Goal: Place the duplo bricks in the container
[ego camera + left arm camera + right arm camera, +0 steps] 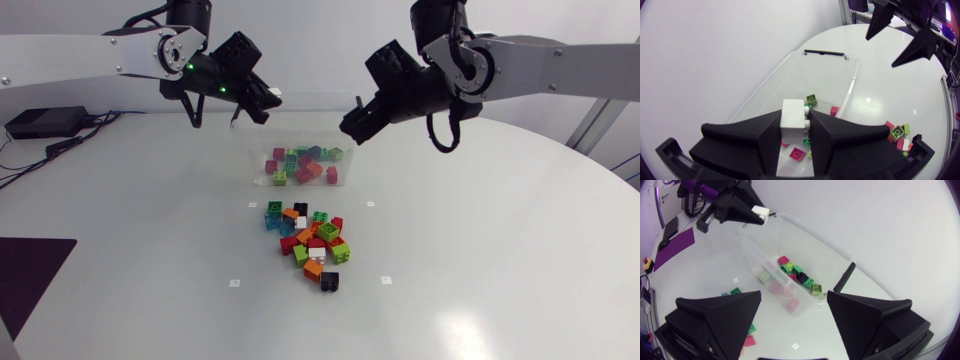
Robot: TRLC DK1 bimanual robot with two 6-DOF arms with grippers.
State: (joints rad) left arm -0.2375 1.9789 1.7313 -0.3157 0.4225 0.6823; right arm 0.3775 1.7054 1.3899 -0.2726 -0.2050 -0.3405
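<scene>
- The left gripper (262, 100) hovers over the 10 o'clock corner of the clear container (252, 140), its fingers pinching a white duplo brick (793, 117) from two sides.
- The right gripper (352, 118) hangs at the container's 2 o'clock edge, fingers spread and empty.
- A loose brick pile (310, 240) lies on the worktop (480, 250), at 6 o'clock from the container.
- Risk: dropped this near the rim, the brick may clip the wall and bounce out. The two arms are close together and could collide.
</scene>
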